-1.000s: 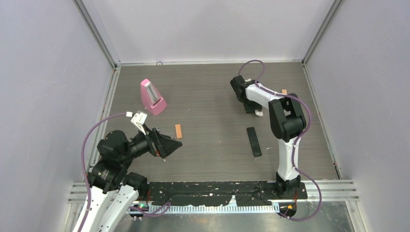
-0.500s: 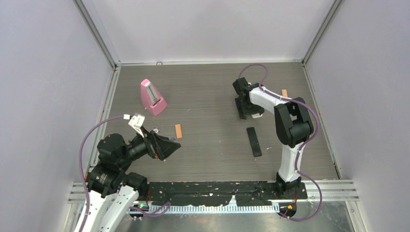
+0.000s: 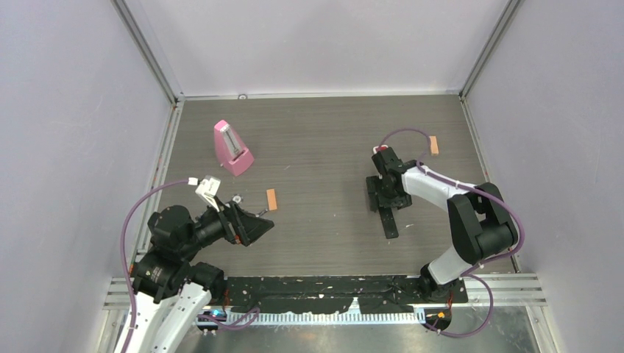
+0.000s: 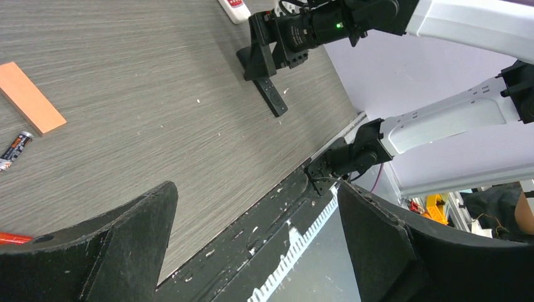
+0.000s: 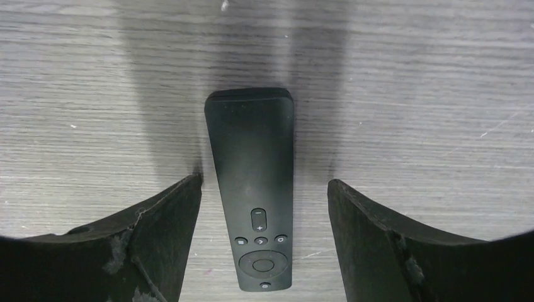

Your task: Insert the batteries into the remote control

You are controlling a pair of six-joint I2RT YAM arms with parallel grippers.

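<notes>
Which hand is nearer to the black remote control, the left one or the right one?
Right. The right hand is at the remote, open, a finger on each side; the left hand is far to its left.

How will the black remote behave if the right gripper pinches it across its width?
Probably stiff: the black remote is a slim straight bar, lying flat, buttons up. Its low sides give the open right gripper little to hold, so it may slip or pivot. Flat-bodied, it should slide, not roll.
</notes>
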